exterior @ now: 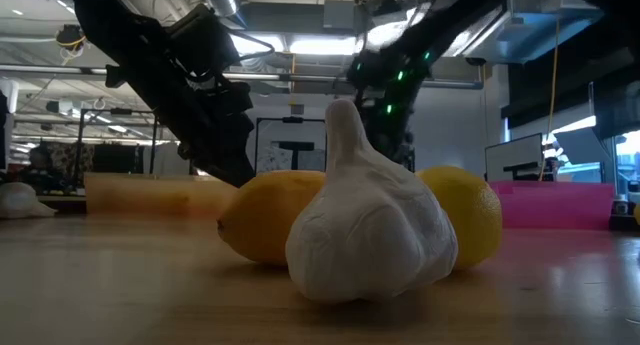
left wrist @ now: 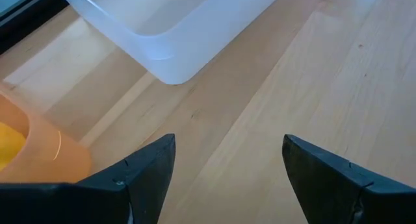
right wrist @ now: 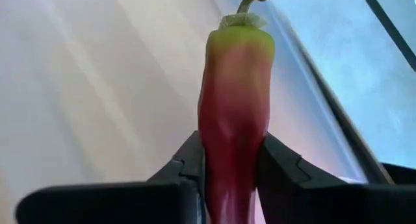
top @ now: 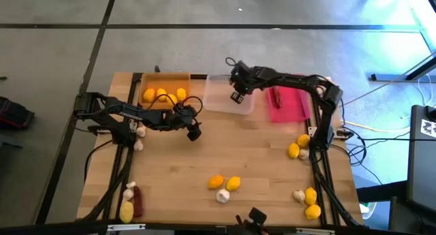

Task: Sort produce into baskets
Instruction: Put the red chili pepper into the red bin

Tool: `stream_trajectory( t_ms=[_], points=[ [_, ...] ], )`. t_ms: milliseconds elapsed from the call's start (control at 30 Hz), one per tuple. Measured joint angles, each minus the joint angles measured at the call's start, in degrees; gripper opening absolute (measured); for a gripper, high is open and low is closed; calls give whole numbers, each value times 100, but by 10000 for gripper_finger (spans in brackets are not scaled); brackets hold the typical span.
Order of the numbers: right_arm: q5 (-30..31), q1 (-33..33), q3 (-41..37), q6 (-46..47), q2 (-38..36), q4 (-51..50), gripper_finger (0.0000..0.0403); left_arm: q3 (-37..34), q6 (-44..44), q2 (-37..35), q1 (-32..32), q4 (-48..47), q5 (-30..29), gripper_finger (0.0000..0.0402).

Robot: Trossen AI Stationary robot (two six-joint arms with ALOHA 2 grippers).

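Observation:
My right gripper (top: 237, 96) hovers over the clear tray (top: 219, 104) and is shut on a red chili (right wrist: 235, 87) with a green top and stem. My left gripper (top: 194, 131) is open and empty over bare table, between the orange tray (top: 163, 77) and the clear tray; its wrist view shows its gap (left wrist: 227, 156) above the wood. The orange tray holds several lemons (top: 162, 95). The pink tray (top: 294, 114) holds one red chili (top: 277, 97). My right gripper pinches the chili's red body (right wrist: 231, 136) between its two fingers, one on each side. The chili runs along the fingers, with its green stem end (right wrist: 250, 3) pointing away past the fingertips. It is lifted clear over the clear tray.
Loose produce lies on the table: two lemons (top: 225, 183) and a garlic bulb (top: 223, 195) near the front middle, lemons and garlic at the right (top: 298, 148) and front right (top: 310, 201), garlic at the left (top: 140, 133), and garlic, a potato and a long dark red item at the front left.

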Motion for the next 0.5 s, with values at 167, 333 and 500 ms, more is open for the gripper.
stream_trajectory(
  t_ms=[167, 333, 500],
  points=[
    [49, 2, -51, 20, -946, -775, 89, 0, 59, 0, 14, 22, 2, 280],
    [456, -101, -761, 193, -2096, -1076, 87, 2, 61, -2, 22, 14, 0, 280],
    [505, -457, -1977, 612, -3181, -1109, 89, 2, 100, -2, 22, 2, -1, 280]
  ],
)
